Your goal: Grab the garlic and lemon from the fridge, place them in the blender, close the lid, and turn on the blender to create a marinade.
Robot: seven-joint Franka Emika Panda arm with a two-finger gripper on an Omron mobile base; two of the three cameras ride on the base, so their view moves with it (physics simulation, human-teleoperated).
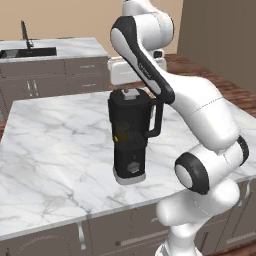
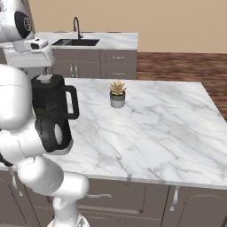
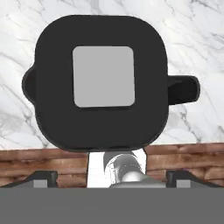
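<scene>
My blender (image 1: 130, 140) stands upright on the marble island counter (image 1: 55, 150), close to the front edge nearest me, its handle toward the right edge and a yellow spot showing through the dark jar. The lid (image 3: 101, 81) sits square on the jar's top, straight under my hand. My gripper (image 3: 111, 180) hangs above it with fingers spread wide, holding nothing; a small potted plant (image 2: 117, 94) sits toward the counter's far edge.
</scene>
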